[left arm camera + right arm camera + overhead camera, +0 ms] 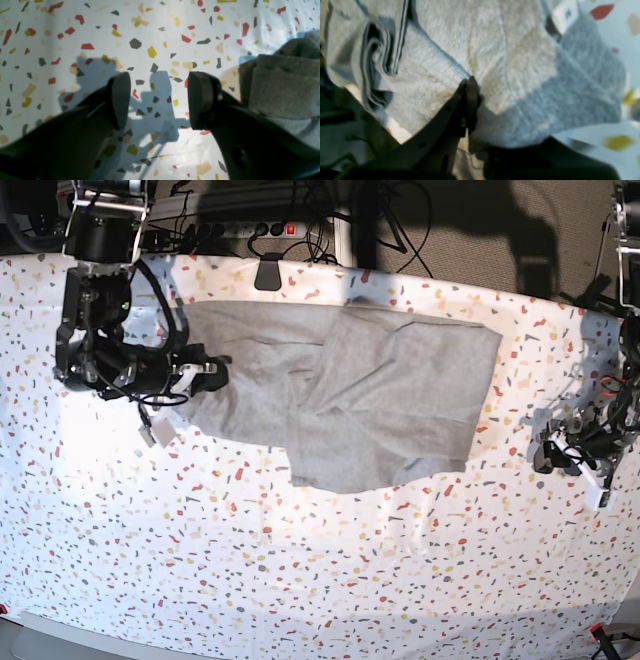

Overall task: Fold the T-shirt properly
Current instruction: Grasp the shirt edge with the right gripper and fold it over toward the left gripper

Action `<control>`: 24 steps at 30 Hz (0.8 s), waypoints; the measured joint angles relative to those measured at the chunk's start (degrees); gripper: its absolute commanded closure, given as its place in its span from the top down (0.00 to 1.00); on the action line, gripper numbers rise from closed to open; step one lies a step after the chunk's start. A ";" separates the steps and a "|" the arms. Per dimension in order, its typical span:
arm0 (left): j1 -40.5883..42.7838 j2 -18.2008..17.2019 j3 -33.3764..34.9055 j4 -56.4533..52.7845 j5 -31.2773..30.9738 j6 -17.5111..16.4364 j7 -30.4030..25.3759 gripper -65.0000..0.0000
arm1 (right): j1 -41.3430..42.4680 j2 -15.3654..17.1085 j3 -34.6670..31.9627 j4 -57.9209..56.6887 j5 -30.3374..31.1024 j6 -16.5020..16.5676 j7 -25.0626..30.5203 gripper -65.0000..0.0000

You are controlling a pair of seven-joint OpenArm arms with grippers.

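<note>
The heather-grey T-shirt [370, 395] lies plain side up on the upper middle of the table, partly folded, with one layer lapped over its right half. My right gripper [215, 373] is at the shirt's left edge, and in the right wrist view it [469, 100] is shut on a pinch of the grey fabric [520, 75]. My left gripper [553, 448] hovers over bare table to the right of the shirt. In the left wrist view it [160, 100] is open and empty, with a bunched bit of shirt [282, 87] at the frame's right.
The table is covered by a white terrazzo-patterned cloth [300, 560]. A black clamp [268, 277] sits at the table's back edge. A power strip [240, 228] and cables lie behind it.
</note>
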 measured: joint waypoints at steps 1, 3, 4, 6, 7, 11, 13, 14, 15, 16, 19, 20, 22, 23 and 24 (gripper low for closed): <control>0.00 0.00 0.00 0.00 0.00 0.00 0.59 0.54 | 0.17 0.98 0.00 0.66 0.00 0.00 0.02 0.00; 0.00 0.00 0.00 0.00 0.02 0.00 0.74 0.54 | 0.72 3.34 0.07 1.99 -0.07 0.00 0.02 0.00; 0.00 0.00 0.00 0.00 0.02 0.00 0.72 0.54 | 1.07 4.50 0.22 2.58 -0.26 0.02 -0.07 0.00; 0.00 0.00 0.00 0.00 -0.02 -0.02 0.76 0.54 | 1.55 6.54 0.52 3.76 -0.39 0.00 -0.26 0.00; 0.00 0.00 0.00 0.00 -0.02 -0.02 0.74 0.54 | 1.77 7.28 0.55 4.24 -0.15 0.00 -1.62 0.00; 1.09 0.02 0.00 0.00 -0.11 -0.04 0.33 0.54 | 2.34 7.28 0.55 7.34 7.58 0.00 -8.94 0.00; 2.38 0.02 0.00 0.02 -0.04 -0.09 -0.74 0.54 | 2.16 5.46 0.52 9.70 9.18 0.00 -9.16 0.00; 3.13 0.00 0.00 0.00 -0.02 -0.02 -0.74 0.54 | 2.08 4.20 0.55 11.17 9.14 0.00 -9.16 0.00; 3.74 0.00 0.00 0.00 0.07 0.00 -0.98 0.54 | 1.97 2.64 0.55 12.68 9.03 0.00 -9.16 0.00; 4.42 0.02 0.00 0.00 0.13 -0.09 -1.40 0.54 | 1.81 0.94 0.55 14.05 9.09 0.00 -9.14 0.00; 5.68 0.02 0.00 0.00 -0.11 -0.11 -2.40 0.54 | 1.68 -4.83 0.28 17.09 9.09 0.00 -9.16 0.00; 5.99 0.02 0.00 0.00 -0.11 -0.04 -2.40 0.54 | 1.68 -6.71 -0.02 17.75 8.94 0.00 -9.14 0.00; 6.78 0.02 0.00 0.00 -0.13 0.00 -2.45 0.54 | 1.70 -10.23 -1.20 18.53 8.96 0.00 -8.90 0.00; 7.28 0.02 0.00 0.00 -0.13 -0.04 -2.43 0.54 | 1.70 -11.89 -2.16 18.75 8.87 0.00 -8.70 0.00; 7.76 0.02 0.00 0.00 -0.15 -0.11 -2.67 0.54 | 1.68 -13.53 -3.30 18.80 8.98 0.00 -8.70 0.00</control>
